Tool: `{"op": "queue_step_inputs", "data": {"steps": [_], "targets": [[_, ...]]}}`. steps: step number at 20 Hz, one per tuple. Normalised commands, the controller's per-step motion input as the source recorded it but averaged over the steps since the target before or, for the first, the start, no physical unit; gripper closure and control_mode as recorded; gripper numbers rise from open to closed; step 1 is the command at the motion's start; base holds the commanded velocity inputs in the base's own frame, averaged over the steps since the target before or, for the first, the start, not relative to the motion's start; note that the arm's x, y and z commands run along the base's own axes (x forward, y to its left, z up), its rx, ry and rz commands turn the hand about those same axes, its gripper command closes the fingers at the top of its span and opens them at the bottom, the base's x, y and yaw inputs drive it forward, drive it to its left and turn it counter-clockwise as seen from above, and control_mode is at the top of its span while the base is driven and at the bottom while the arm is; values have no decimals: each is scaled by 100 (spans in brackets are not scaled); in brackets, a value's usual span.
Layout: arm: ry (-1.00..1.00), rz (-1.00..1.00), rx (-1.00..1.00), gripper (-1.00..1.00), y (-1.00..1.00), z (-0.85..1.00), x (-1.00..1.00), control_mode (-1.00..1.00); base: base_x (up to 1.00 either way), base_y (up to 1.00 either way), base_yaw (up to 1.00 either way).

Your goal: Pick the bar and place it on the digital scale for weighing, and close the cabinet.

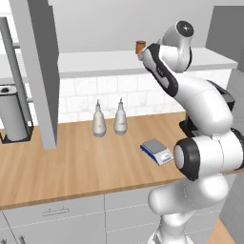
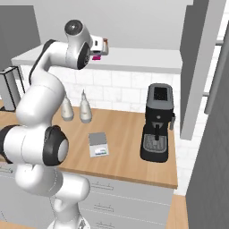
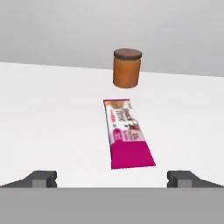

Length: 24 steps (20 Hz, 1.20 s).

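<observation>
Gripper [image 3: 112, 178] stands wide open with nothing held, above the white shelf [image 3: 43, 122]. Flat pink-and-white rectangular bar [image 3: 127, 135] lies between its fingertips' lines, a brown cylindrical jar [image 3: 127, 68] just behind.

Brown cylindrical jar [image 3: 127, 68] with dark lid stands upright on the white shelf [image 3: 52, 113]; grey wall behind it. Below, wooden counter [image 1: 81, 162] carries two pale bottles [image 1: 98, 120], side by side, near the white tiled backsplash [image 1: 143, 97]. Black coffee machine [image 2: 157, 123] stands toward the counter's right end. A grey cylindrical item in a dark stand [image 1: 13, 114] sits at the far left. Light grey drawers [image 1: 57, 212] with horizontal handles lie under the counter edge.
</observation>
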Motion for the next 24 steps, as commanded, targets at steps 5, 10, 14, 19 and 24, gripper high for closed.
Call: {"op": "queue_step_inputs", "data": {"steps": [5, 10, 14, 19, 24], "targets": [[0, 0, 0, -100, 0, -21, 24, -100, 0, 0, 0], [0, 0, 0, -100, -6, -13, 26, -100, 0, 0, 0], [0, 0, 0, -100, -1, -5, 33, -100, 0, 0, 0], [0, 0, 0, -100, -1, -3, 41, -100, 0, 0, 0], [1, 0, 0, -100, -5, 0, 44, -100, 0, 0, 0]]}}
